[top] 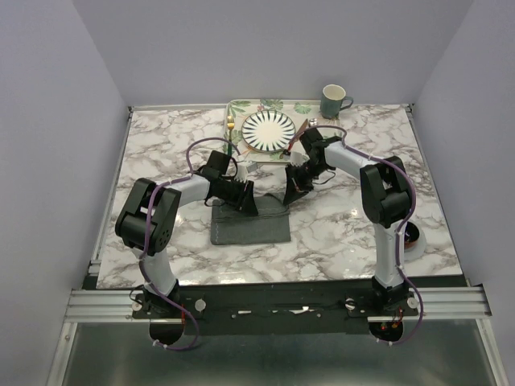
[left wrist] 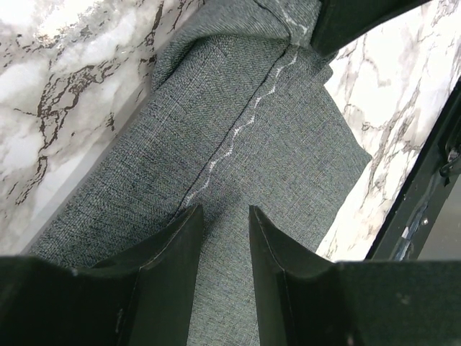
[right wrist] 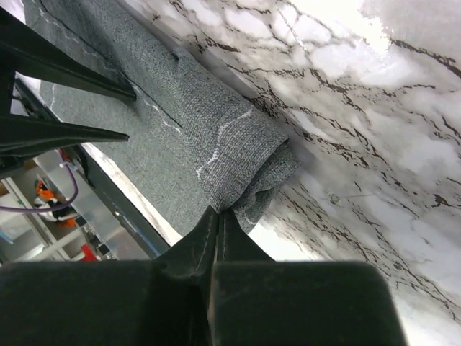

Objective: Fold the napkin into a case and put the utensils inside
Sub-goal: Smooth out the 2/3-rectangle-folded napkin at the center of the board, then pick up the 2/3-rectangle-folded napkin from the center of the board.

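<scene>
Jaws of the right gripper clench the napkin corner at their tips; the left gripper stands released, napkin between its jaws.

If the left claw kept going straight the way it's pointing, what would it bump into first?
The napkin. The left gripper points down at the folded grey cloth with its jaws apart, so its fingertips would most likely land on it, with the marble table underneath. How much gap remains is unclear from this view.
</scene>
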You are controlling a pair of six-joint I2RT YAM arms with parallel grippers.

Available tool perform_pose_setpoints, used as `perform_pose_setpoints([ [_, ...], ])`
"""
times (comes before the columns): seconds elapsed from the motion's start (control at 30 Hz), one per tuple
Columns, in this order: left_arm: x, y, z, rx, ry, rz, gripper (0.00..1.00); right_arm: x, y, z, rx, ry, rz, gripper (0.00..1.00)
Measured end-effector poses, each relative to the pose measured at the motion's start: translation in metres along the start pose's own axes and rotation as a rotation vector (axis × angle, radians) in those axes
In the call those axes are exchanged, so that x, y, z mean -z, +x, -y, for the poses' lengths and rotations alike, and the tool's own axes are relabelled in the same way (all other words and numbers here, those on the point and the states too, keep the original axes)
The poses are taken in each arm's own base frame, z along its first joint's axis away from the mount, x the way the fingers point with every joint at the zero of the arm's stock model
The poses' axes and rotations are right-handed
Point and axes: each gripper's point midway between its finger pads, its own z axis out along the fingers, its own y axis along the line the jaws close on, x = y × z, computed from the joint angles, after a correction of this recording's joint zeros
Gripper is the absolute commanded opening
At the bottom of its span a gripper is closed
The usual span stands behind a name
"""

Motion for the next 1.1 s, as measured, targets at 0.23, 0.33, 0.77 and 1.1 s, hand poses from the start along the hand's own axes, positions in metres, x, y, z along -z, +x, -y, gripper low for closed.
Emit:
perform_pose_setpoints([
  [0.23,-0.001,-0.003,0.001,0.026,-0.002,0.010,0.53,-0.009,0.020,0.010,0.012,0.024,-0.051,0.01],
  [0.33,-0.002,-0.005,0.002,0.035,0.000,0.020,0.55,-0.013,0.027,0.011,0.032,0.032,-0.072,0.02],
  [0.77,0.070,-0.014,0.041,-0.449,-0.078,0.093,0.61,-0.014,0.028,0.015,0.087,0.094,-0.088,0.03],
  [1.1,0.063,0.102,0.032,-1.052,-0.172,-0.176,0.67,-0.009,0.022,0.021,0.154,0.151,-0.094,0.03],
])
